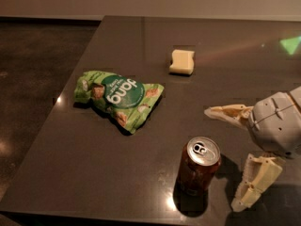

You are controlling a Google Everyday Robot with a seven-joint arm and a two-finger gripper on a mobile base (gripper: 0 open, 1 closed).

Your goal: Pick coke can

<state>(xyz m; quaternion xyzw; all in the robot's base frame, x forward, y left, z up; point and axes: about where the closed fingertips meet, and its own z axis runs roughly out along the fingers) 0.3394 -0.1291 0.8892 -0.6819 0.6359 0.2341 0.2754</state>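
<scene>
Coke can point(198, 167) upright near the worktop's point(94, 168) front edge, with the pincer point(225, 159) just beside it.
The pincer's two pale fingers are spread wide apart, holding nothing, their mouth facing the can. The can's long axis is vertical, and it stands just outside the gap, toward the green snack bag point(120, 98). A short straight advance should straddle it, I'd judge.

Coke can point(198, 171) upright near table point(94, 178) front edge, gripper point(221, 160) just right; snack bag point(120, 98) behind-left, small block point(182, 61) farthest back.

Coke can point(198, 166) upright, silver top; gripper point(221, 158) adj.
</scene>
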